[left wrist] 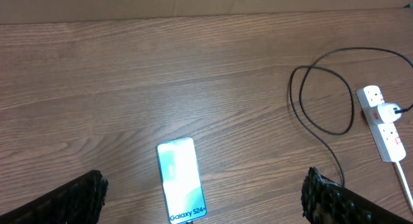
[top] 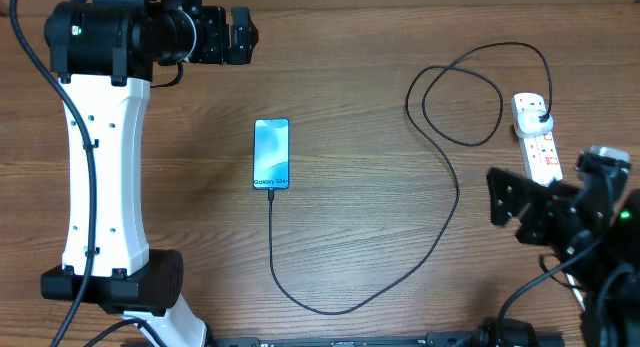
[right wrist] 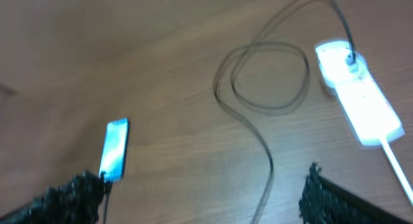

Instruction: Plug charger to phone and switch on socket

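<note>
The phone (top: 271, 153) lies flat mid-table with a glowing blue screen; it also shows in the left wrist view (left wrist: 181, 179) and the right wrist view (right wrist: 114, 148). The charger cable (top: 440, 242) runs from the phone's near end in a long loop to its plug (top: 541, 117) in the white socket strip (top: 537, 139). The strip shows in the left wrist view (left wrist: 382, 124) and the right wrist view (right wrist: 358, 95). My left gripper (top: 240, 35) is open and empty, high at the back left. My right gripper (top: 505, 202) is open and empty, near the strip's front end.
The strip's thick white cord (right wrist: 397, 166) trails toward the front right edge. The left arm's white column (top: 100, 167) stands at the left side. The table is brown wood (top: 370, 197).
</note>
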{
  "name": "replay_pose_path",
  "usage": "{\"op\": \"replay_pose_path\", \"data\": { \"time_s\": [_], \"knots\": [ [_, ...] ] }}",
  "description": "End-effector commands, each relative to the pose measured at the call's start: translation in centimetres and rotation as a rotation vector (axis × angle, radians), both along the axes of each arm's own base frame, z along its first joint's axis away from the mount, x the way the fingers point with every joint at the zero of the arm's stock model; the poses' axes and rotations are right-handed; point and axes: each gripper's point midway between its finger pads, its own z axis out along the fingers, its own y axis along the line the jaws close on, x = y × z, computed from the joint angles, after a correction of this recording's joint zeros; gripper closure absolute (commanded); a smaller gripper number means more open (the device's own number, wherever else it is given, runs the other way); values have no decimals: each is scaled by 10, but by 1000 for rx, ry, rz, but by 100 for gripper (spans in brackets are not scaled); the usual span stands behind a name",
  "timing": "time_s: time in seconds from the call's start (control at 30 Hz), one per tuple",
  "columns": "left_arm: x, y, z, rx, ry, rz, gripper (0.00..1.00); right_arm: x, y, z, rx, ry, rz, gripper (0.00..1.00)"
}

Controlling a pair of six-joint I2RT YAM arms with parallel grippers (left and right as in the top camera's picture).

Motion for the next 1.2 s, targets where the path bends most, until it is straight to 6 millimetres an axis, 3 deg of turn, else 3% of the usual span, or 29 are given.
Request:
{"op": "replay_pose_path", "data": {
  "time_s": [0.0, 0.1, 0.47, 0.83, 1.17],
  "knots": [
    [1, -3, -3, -11, 14, 3, 0, 5, 2, -1, -69, -112, 4, 0],
    [1, -3, -3, -11, 14, 3, 1, 12, 2, -4, -100, -226, -9, 0],
    [1, -3, -3, -11, 14, 3, 0, 25, 6, -43, -96, -587, -19, 0],
    [1, -3, -3, -11, 14, 3, 0, 27, 6, -94, -93, -647, -21, 0],
    [1, -3, -3, -11, 14, 3, 0, 27, 6, -119, -89, -649, -21, 0]
  ]
}}
